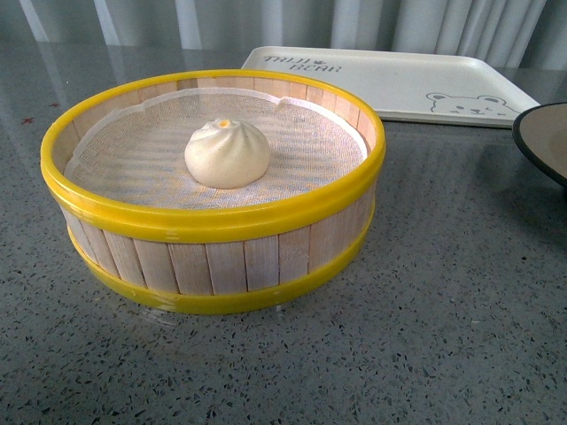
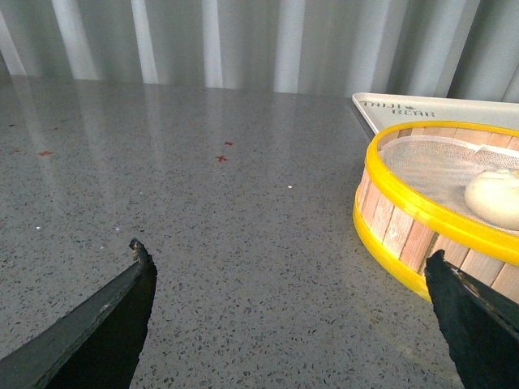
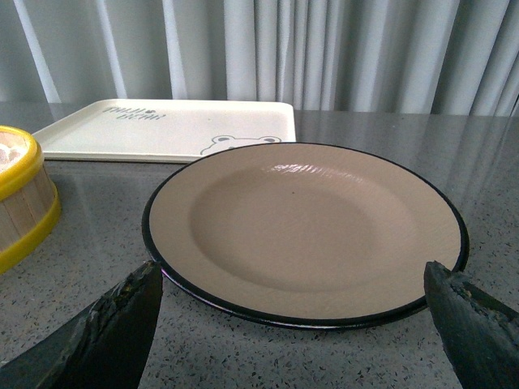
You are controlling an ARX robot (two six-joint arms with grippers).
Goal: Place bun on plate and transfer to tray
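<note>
**While the bun (image 1: 228, 153) sits unlifted, the left fingers (image 2: 105, 324) and right fingers (image 3: 105, 332) stand wide**

Since neither arm shows in the front view, nothing there can be placed against the fingers. The bun rests on white cloth near the middle of the steamer basket (image 1: 213, 221). The tray (image 1: 399, 84) lies behind the basket, and the plate (image 1: 542, 142) is cut off by the picture's edge. All of these stand on the grey bench (image 1: 443, 336).

In the left wrist view, the left fingers are spread wide and empty over bare bench. The basket stands just beyond one fingertip, and the bun lies further off, past the yellow rim.

In the right wrist view, the right fingers are also wide and empty. The bare plate lies directly ahead, framed between them and a little beyond their tips. The tray is well beyond the plate.

By its look, the bun is light, soft and easily dented, and it may cling slightly to the cloth. A gentle pinch low across its round flanks, clear of the pleated peak, seems the best hold. The plate looks stiff and smooth, so it probably needs a firm bite on its rim.
</note>
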